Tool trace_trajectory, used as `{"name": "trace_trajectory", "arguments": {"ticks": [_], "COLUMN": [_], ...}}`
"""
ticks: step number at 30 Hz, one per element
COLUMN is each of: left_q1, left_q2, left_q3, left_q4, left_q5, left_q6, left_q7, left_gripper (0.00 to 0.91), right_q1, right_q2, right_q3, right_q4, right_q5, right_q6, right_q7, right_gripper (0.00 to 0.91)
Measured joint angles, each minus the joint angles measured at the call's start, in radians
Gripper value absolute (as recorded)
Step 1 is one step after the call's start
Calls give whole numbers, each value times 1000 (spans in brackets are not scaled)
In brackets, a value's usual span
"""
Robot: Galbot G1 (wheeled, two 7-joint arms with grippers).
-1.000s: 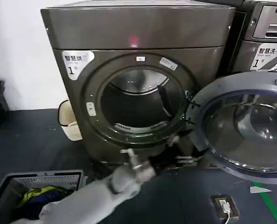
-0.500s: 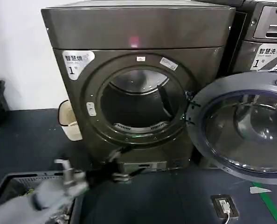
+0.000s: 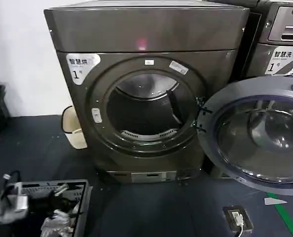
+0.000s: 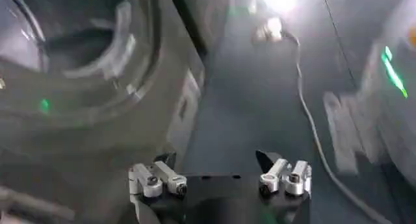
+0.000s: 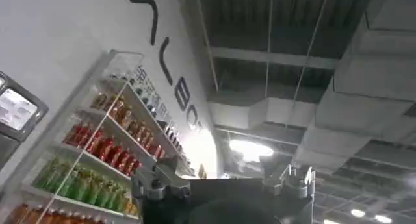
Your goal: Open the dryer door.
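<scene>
Dryer door [image 3: 257, 133] hangs swung wide open at the right of the dryer [image 3: 146, 89], grey inner face toward the camera, drum opening [image 3: 146, 111] exposed. Left tool [image 4: 220, 180], fingers spread wide and empty, sits well apart at the near left, over the laundry basket [image 3: 82, 197]. Right tool [image 5: 221, 183] points up at the ceiling; its fingers are apart.

Head cam looks fwd and down at the dryer [image 3: 146, 98], whole front in frame, door [image 3: 257, 133] swung open on the right. Left wrist cam sits low, close beside what's probably the dryer's [image 4: 91, 82] front, facing along the dark floor [image 4: 260, 102]; both share those. Right wrist cam tilts up at ceiling [image 5: 292, 63] and shelves [image 5: 97, 154].
</scene>
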Motion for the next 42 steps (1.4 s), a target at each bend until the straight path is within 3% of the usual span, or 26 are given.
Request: {"name": "trace_trajectory", "arguments": {"ticks": [13, 38, 42], "left_q1": [70, 81, 75], "left_q2": [132, 105, 116], "left_q3": [-83, -79, -78], "left_q4": [58, 134, 135], "left_q5": [109, 207, 249], "left_q6": [157, 129, 123], "left_q7": [59, 97, 139], "left_gripper": [907, 907, 907], "right_q1": [-9, -37, -37], "right_q2": [-19, -6, -6], "right_q3": [10, 44, 45], "right_q4": [-36, -31, -33], "right_q5": [-1, 2, 2], "right_q6": [12, 21, 21], "right_q7": [-3, -7, -7], "right_gripper": [907, 907, 907]}}
